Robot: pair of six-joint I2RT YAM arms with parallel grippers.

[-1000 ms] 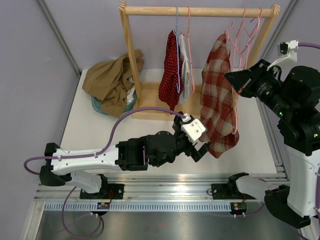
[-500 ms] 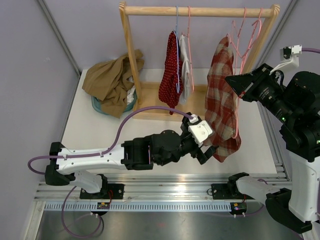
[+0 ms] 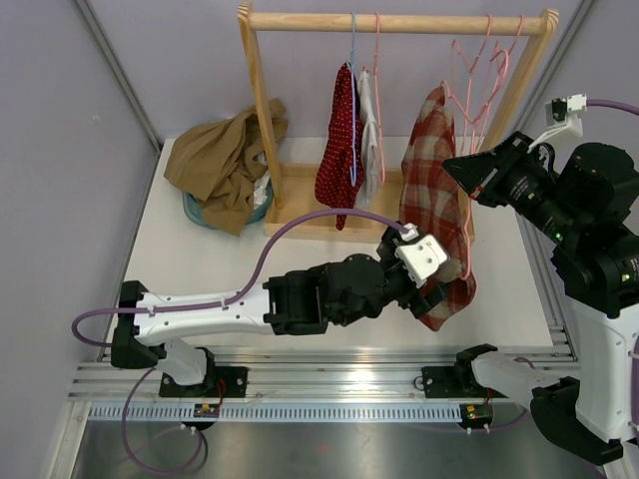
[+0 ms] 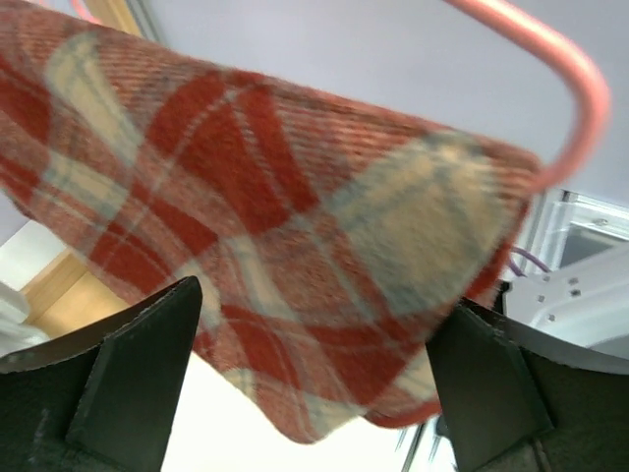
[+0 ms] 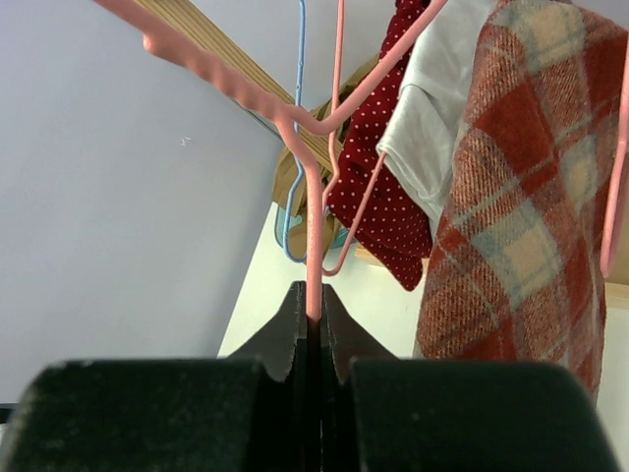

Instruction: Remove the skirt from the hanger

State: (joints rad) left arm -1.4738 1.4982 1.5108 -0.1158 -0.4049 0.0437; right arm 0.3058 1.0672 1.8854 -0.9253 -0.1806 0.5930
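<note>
- Top external: left gripper (image 3: 437, 297) sits lower centre-right of frame, right at the bottom hem of the plaid skirt (image 3: 434, 190). A second ago it was short of the cloth and further left. The arm has since stretched rightward and closed the gap.
- Left wrist view: jaws spread wide, fingers (image 4: 138, 374) in the two lower corners of frame, skirt hem hanging down between them. Cloth is inside the gap but not pinched. Nothing held yet.
- Right wrist view: right gripper (image 5: 313, 295) clamped tight on the thin stem of the pink hanger (image 5: 313, 221). Skirt fills the right side of frame, apparently draped on that hanger.
- Skirt location: hanging below the wooden rail (image 3: 399, 20), right of centre in the top view, to the right of the red dotted garment (image 3: 339, 150) and white garment (image 3: 369, 125). Its lower corner does not touch the table (image 3: 200, 269).
- Half a second back the skirt had swung and looked narrower. It hangs broader now, and the right arm has shifted slightly with it.
- Reading: approach looks finished, hem bracketed. Likely next step is closing on the hem and drawing it down and away while the right side steadies the hanger. Skirt is not yet off.
- Risk: a shallow pinch may slip off the loose hem, and a hard pull could drag the hanger along the rail.
</note>
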